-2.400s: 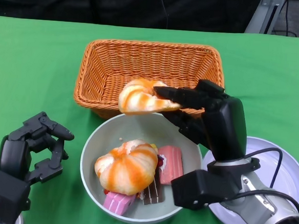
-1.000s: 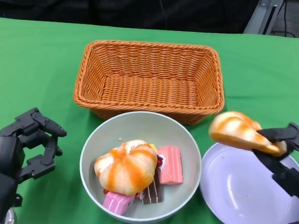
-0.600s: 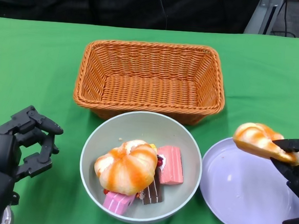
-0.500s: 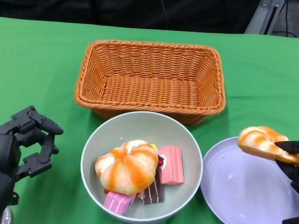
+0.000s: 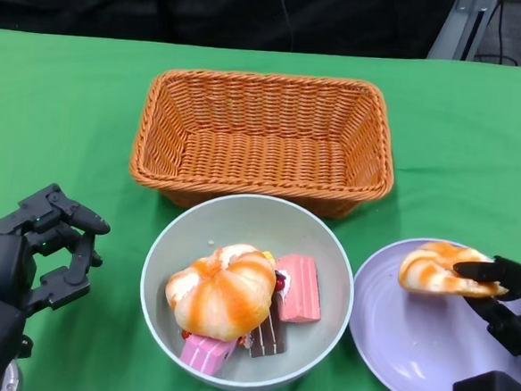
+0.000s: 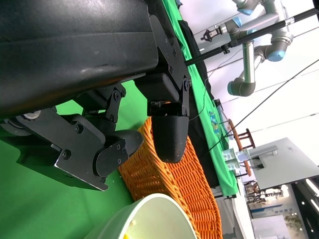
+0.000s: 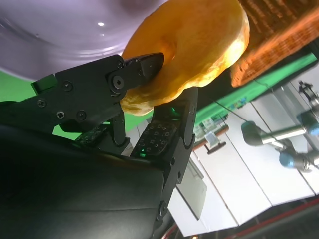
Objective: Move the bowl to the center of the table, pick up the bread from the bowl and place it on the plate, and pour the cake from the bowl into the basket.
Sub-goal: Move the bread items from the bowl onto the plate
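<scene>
Head view first, big things before small. Green tabletop [image 5: 61, 110] all around. Brown woven basket [image 5: 263, 137] near the far edge, in the middle, nothing inside. Pale green bowl [image 5: 246, 288] just in front of the basket, close to the near edge, about in the middle from side to side. Pale purple plate [image 5: 411, 340] beside the bowl, toward the near right corner.

Second step now: bread to plate. Right hand [image 5: 495, 297] over the plate, pinching a bun of bread [image 5: 432, 268] by one edge. Right wrist view: bun [image 7: 192, 45] squeezed between black fingers [image 7: 142, 67], plate right behind it. Looks low over the plate's far part; touching or not, hard to tell.

Next, probably: down a tiny bit, fingers apart, bun left on the plate. Then back for the round bread [image 5: 221, 291] in the bowl, most likely. Cake [image 5: 299, 288] pouring last.

Bun: golden orange with pale swirls, puffy, glossy, maybe squashy. Round bread much the same, but bigger. Cake pieces pink and dark brown, tucked beside and under the round bread.

Left hand [image 5: 37, 251] by the near left corner, fingers curled in, holding nothing.
</scene>
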Tool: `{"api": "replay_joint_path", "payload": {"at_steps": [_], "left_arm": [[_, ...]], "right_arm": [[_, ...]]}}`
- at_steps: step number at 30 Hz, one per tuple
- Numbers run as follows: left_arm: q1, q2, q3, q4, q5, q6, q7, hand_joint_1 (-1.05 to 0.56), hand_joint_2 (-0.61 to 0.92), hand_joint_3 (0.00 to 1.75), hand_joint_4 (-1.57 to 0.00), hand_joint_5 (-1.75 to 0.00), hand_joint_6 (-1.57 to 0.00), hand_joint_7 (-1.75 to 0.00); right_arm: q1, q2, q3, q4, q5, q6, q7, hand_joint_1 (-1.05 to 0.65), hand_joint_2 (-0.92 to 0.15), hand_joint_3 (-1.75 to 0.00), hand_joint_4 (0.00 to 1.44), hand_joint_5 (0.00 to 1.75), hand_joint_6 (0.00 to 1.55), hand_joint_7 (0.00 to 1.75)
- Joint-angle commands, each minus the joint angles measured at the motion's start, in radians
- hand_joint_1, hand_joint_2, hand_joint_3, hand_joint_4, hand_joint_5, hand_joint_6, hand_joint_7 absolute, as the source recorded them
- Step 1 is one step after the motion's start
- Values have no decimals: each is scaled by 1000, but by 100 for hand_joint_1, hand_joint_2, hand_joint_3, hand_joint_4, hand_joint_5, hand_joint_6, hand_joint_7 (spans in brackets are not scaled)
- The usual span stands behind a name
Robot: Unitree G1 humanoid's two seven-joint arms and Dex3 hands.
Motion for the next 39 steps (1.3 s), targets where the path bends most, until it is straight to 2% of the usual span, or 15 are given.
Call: {"api": "replay_joint_path", "payload": {"at_steps": [1,8,12,16,18,21,24,26,27,29,30,32,36,39], "left_arm": [[3,16,6,-2,-7,-12,-2,4,65,98,-78,-158,-74,-133],[7,16,4,-7,6,-7,13,3,64,99,-78,-156,-75,-132],[7,16,2,-10,8,-8,13,3,65,99,-78,-156,-75,-132],[8,14,2,-14,7,-3,15,3,64,100,-79,-154,-76,-131],[8,15,2,-14,5,-5,12,3,64,100,-80,-154,-76,-131],[8,17,1,-11,10,-12,16,4,65,100,-80,-155,-75,-131],[10,16,0,-16,18,-10,24,2,65,100,-79,-155,-75,-132],[11,16,1,-17,15,-8,22,3,65,101,-79,-155,-75,-132],[11,17,2,-17,15,-9,22,4,64,101,-79,-155,-75,-132],[11,17,2,-19,14,-7,22,3,64,101,-79,-155,-75,-132],[11,16,4,-18,9,-6,16,3,64,102,-79,-155,-75,-132],[8,19,4,-12,6,-7,10,4,64,102,-79,-156,-75,-132],[3,21,6,-1,9,-8,15,3,64,101,-79,-157,-75,-131],[4,23,5,1,11,-4,15,2,64,101,-78,-156,-76,-130]], "right_arm": [[-46,-31,42,67,-22,22,-62,-10,-83,0,86,122,116,26],[-84,-32,104,134,-14,46,-97,-8,-82,0,88,117,119,18],[-76,-46,128,126,-11,46,-92,-8,-83,-1,82,132,121,14],[-71,-61,147,119,-10,53,-83,-10,-84,-1,80,130,122,12],[-65,-66,160,107,-21,69,-90,-8,-82,0,88,115,123,9],[-53,-80,184,76,-33,103,-73,-8,-83,-1,92,107,124,7],[-13,-107,197,-22,-36,179,34,-14,-86,-1,91,97,122,4],[29,-118,196,-118,-32,239,103,-18,-86,-1,95,70,120,2],[56,-121,193,-181,-25,272,146,-20,-86,0,98,50,116,1],[107,-126,186,-294,-14,332,228,-22,-85,0,99,28,109,0],[132,-130,183,-350,-13,363,266,-25,-85,0,94,18,103,0],[176,-133,176,-447,-9,415,339,-30,-84,0,87,8,95,0],[242,-146,159,-590,-1,477,460,-38,-85,0,70,1,79,0],[269,-149,143,-642,9,484,506,-46,-87,-1,62,0,71,0]]}}
